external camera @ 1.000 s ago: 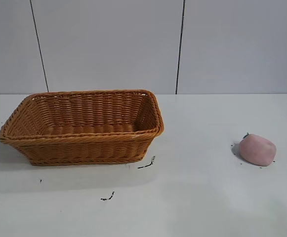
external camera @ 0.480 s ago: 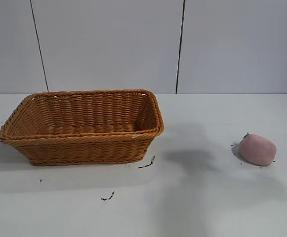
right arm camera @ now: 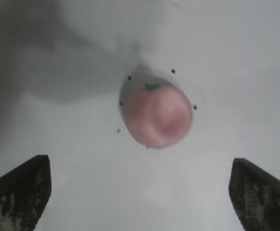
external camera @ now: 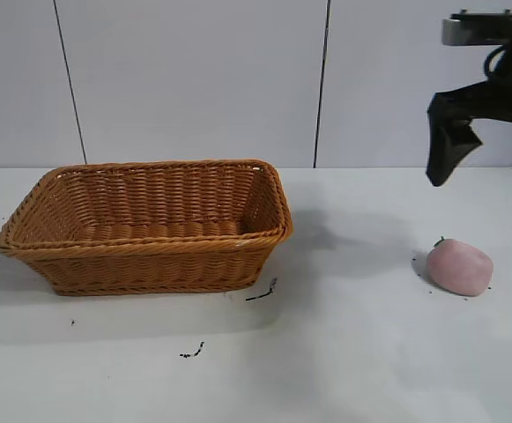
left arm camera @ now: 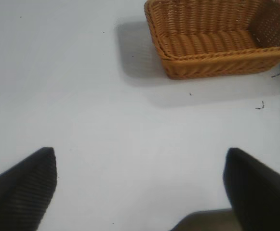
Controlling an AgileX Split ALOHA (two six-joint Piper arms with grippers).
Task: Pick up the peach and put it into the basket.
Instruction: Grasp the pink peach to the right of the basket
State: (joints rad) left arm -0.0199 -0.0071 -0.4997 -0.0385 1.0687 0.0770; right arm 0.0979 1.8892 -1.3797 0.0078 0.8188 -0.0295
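The pink peach point(external camera: 459, 267) lies on the white table at the right, green stem tip toward the back. It also shows in the right wrist view point(right arm camera: 157, 115). The orange-brown wicker basket point(external camera: 150, 250) stands at the left, and shows far off in the left wrist view point(left arm camera: 217, 62). My right gripper point(external camera: 487, 163) hangs open high above the peach, at the upper right; its jaws stand wide apart in the right wrist view point(right arm camera: 140, 185), with the peach beyond them. My left gripper point(left arm camera: 140, 178) is open over bare table, out of the exterior view.
Small dark scraps point(external camera: 262, 293) lie on the table in front of the basket's right corner, and another point(external camera: 192, 352) lies nearer the front. A grey panelled wall stands behind the table.
My right gripper has come into the exterior view at the upper right, above the peach. Its shadow has moved over the table. Peach and basket have not moved.
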